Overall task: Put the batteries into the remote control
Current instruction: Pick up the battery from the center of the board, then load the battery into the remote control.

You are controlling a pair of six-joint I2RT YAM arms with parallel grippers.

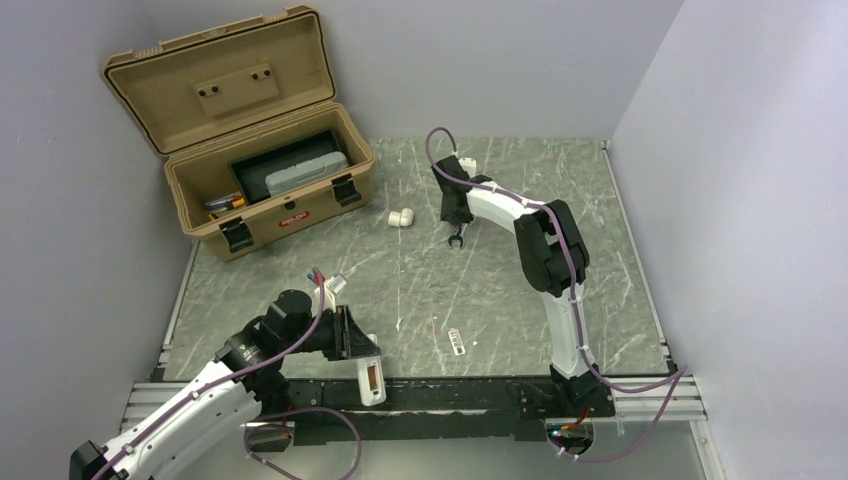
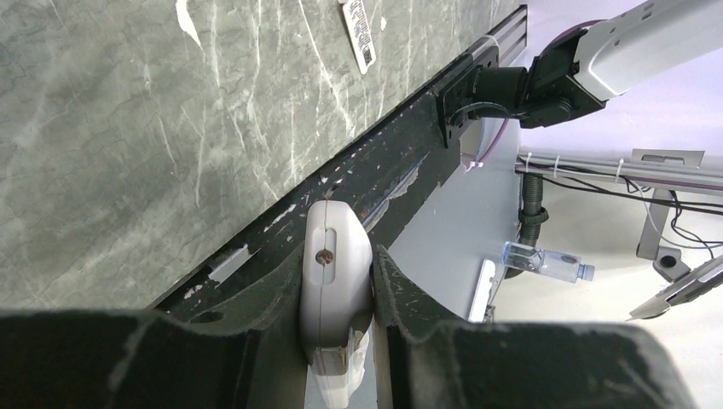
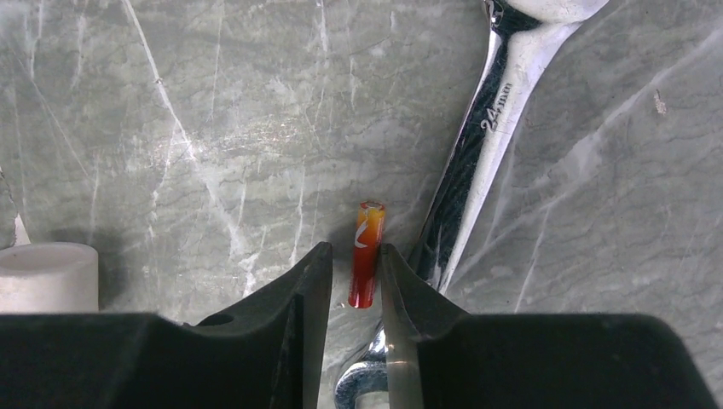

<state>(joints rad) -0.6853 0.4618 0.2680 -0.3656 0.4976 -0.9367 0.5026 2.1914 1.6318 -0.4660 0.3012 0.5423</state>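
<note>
A cell is being picked up. One battery (image 3: 367, 254), a smooth orange-red cylinder, is seen against the veined grey-green table (image 3: 187, 128) toward the middle of the far edge. It sits just beside a polished chrome wrench (image 3: 494, 128) (stamped 24mm). The battery is bracketed by the right gripper (image 3: 356, 249), whose jaws are narrowly spread: one is set against the casing, while a sliver of table is left showing at the other. The remote control (image 2: 328, 239), a slim bar of matt white plastic with a rounded end, is pinched fast in the left gripper (image 2: 337, 268) at the near edge, left of the middle. A firm closing on the battery is judged to be called for next, without the wrench being nudged. A lift and a carry to the remote's recess would then be needed.
</note>
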